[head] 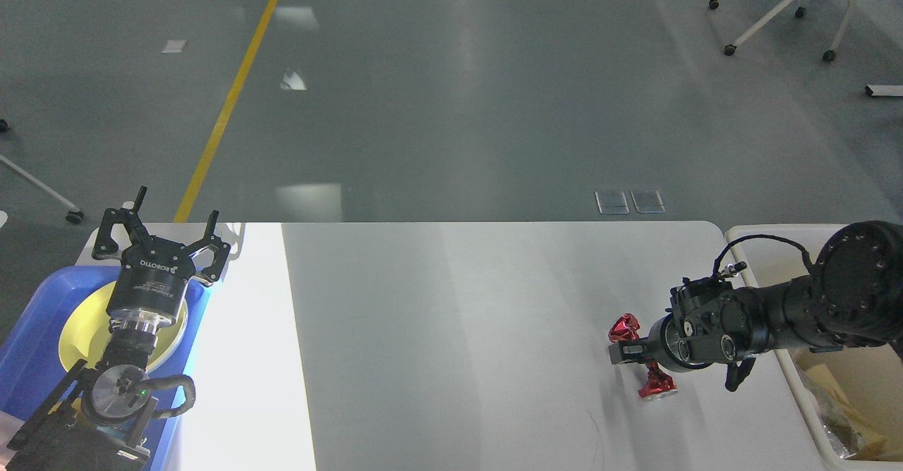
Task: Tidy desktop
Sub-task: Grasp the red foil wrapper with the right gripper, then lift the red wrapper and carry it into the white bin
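The white desktop fills the lower half of the head view. A crushed red drink can lies on it near the right end, twisted thin in the middle. My right gripper comes in low from the right and sits at the can's thin middle, hiding it; its dark fingers are seen end-on, so I cannot tell whether they are closed. My left gripper is open and empty, held above the far left end over a blue tray.
A blue plastic tray with a yellow plate in it sits at the left end under my left arm. A cream bin with paper scraps stands off the right end. A wheeled chair stands on the floor beyond.
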`<act>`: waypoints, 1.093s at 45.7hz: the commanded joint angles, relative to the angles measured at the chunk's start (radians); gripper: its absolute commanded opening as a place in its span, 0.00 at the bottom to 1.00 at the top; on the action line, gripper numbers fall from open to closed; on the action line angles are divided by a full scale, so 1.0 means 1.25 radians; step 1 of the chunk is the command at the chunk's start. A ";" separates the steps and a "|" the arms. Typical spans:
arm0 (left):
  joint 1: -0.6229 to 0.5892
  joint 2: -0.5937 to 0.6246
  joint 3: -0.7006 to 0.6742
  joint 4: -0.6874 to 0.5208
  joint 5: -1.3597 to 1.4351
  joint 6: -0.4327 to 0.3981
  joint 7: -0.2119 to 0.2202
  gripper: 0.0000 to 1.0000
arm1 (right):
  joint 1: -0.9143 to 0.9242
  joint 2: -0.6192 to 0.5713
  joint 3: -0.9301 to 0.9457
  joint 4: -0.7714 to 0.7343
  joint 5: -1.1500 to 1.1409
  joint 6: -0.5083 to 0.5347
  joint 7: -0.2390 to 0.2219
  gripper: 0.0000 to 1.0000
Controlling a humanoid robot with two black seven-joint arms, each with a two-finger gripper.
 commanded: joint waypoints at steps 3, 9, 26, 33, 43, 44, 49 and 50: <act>0.000 0.000 -0.001 0.000 0.000 -0.001 0.000 0.97 | -0.004 0.000 0.000 0.002 0.001 0.000 0.000 0.38; 0.000 0.000 -0.001 0.000 0.000 0.000 0.000 0.97 | -0.004 0.000 0.000 0.002 0.002 0.001 0.000 0.35; 0.000 0.000 -0.001 0.000 0.000 0.000 0.000 0.97 | -0.003 -0.001 -0.001 0.009 0.002 0.009 -0.001 0.00; 0.000 0.000 0.000 0.000 0.000 0.000 0.000 0.97 | 0.001 -0.006 -0.001 0.009 0.034 0.009 -0.001 0.00; 0.000 0.001 -0.001 0.000 0.000 0.000 0.000 0.97 | 0.051 -0.039 -0.005 0.053 0.125 0.033 0.000 0.00; 0.000 0.001 -0.001 0.000 0.000 0.000 0.000 0.97 | 0.067 -0.048 -0.005 0.065 0.126 0.042 0.000 0.00; 0.000 0.000 -0.001 0.000 0.000 0.000 0.000 0.97 | 0.155 -0.094 -0.005 0.138 0.128 0.106 0.000 0.00; 0.000 0.001 0.000 0.000 0.000 0.000 0.000 0.97 | 0.176 -0.105 -0.005 0.153 0.130 0.118 0.000 0.00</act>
